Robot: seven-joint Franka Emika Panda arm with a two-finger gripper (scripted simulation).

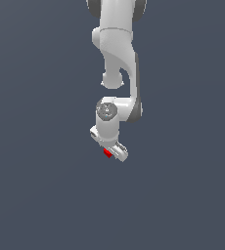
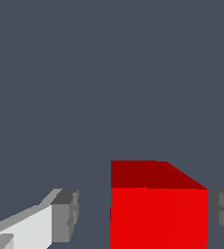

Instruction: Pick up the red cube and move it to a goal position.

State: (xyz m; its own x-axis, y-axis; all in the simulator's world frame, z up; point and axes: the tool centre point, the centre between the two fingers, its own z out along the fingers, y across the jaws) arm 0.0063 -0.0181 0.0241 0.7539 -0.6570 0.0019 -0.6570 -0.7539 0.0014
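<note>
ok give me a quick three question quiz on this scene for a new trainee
1. True or false: the small bright red cube sits between the two fingers of the white robot gripper.
2. Multiple choice: in the wrist view, how do the grey finger pads stand to the cube? A) both pressed on it B) a gap shows on each side C) one pad under it
3. In the exterior view, which part of the arm is the cube next to?

Key
1. True.
2. B: background shows between each pad and the cube, a wider gap on one side than the other.
3. The gripper at the arm's lower end; most of the cube is hidden by it.
</note>
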